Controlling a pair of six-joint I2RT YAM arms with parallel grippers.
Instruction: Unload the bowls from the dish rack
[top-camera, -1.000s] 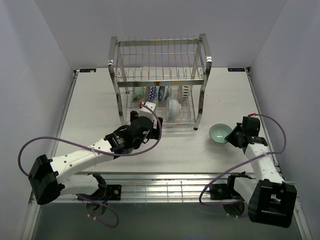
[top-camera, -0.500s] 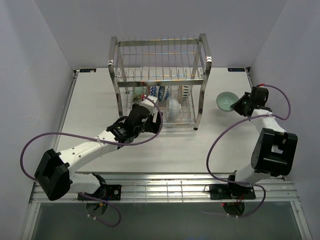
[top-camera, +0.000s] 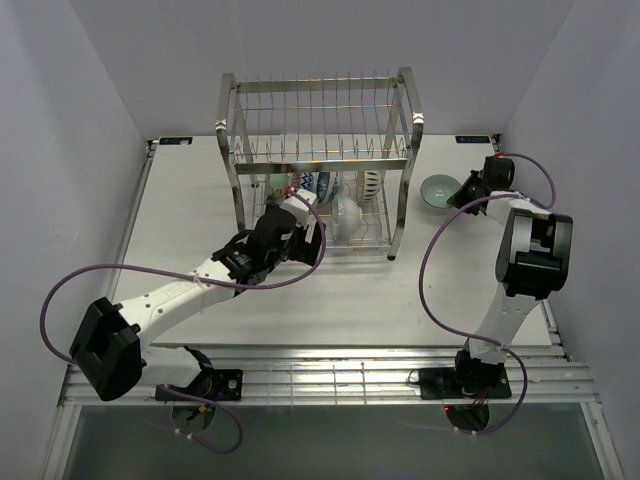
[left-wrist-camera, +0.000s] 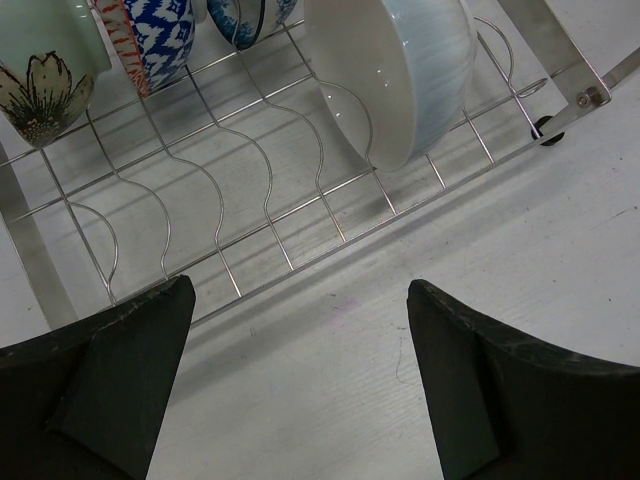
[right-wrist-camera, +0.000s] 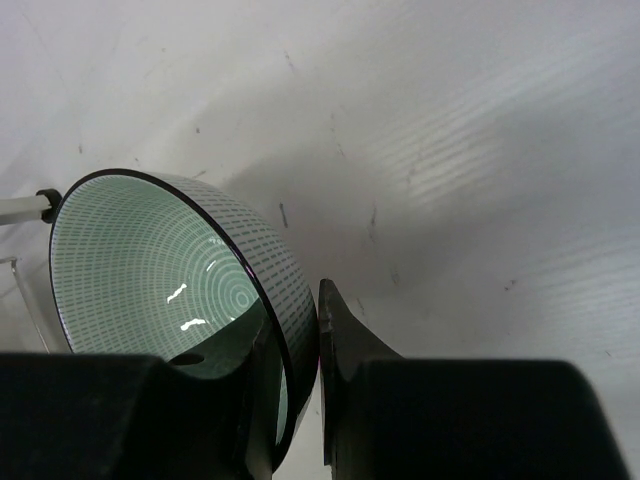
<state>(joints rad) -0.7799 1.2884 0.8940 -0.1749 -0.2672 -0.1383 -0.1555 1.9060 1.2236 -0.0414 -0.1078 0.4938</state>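
Note:
The dish rack (top-camera: 318, 110) stands at the back middle of the table. On its lower tier stand several bowls on edge: a white bowl (left-wrist-camera: 400, 70), a blue-and-white one (left-wrist-camera: 160, 40) and a flower-painted one (left-wrist-camera: 40, 75). My left gripper (left-wrist-camera: 300, 370) is open just in front of the rack's lower wires (left-wrist-camera: 260, 200), well above the table, with nothing between its fingers. To the right of the rack, my right gripper (right-wrist-camera: 300, 370) is shut on the rim of a mint-green bowl (right-wrist-camera: 150, 270), which is tilted just above the table. From above, this mint-green bowl (top-camera: 437, 190) sits beside the rack's right posts.
The rack's front right post and foot (left-wrist-camera: 560, 70) stand close to the white bowl. White walls close in the table (top-camera: 200, 200) on the left, right and back. The right arm (top-camera: 525, 250) is stretched along the table's right side.
The right arm has carried the mint-green bowl from the front right of the table to the back right, beside the rack. The left gripper has moved closer to the rack's lower tier.

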